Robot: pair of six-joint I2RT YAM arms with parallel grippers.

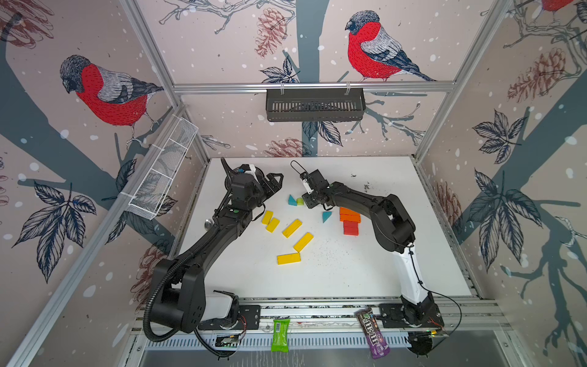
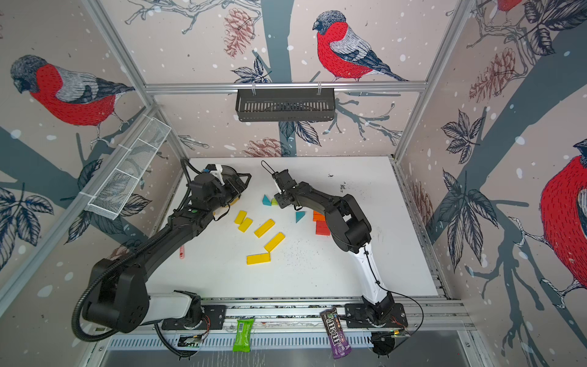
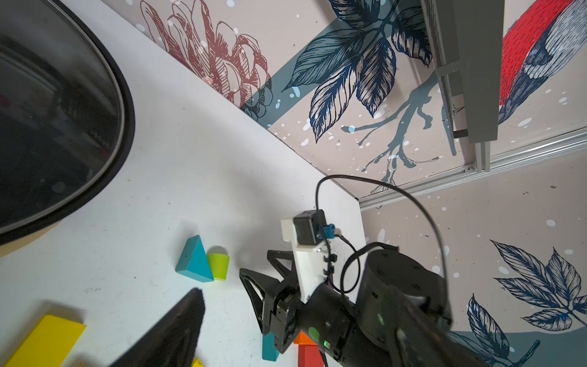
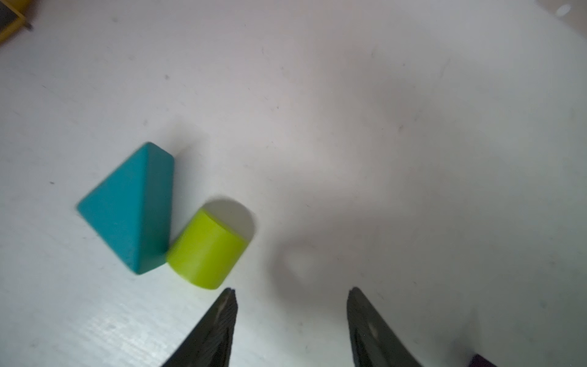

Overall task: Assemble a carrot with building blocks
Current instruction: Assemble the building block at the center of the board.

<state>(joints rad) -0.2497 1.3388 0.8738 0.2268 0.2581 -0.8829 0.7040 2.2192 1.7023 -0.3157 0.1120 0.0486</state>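
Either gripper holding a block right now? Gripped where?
Nothing held. Right gripper open and empty, near the lime-green block; left gripper open, empty too.

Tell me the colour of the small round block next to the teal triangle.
The round block is lime green, clearest in the right wrist view.

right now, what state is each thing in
left pincer, open
right pincer, open, nothing between its fingers
lime-green block, on its side, touching the teal triangle
other teal triangle, flat, on its own
orange and red bars, flat, packed side by side
yellow bars, flat, scattered
pot lid, in place
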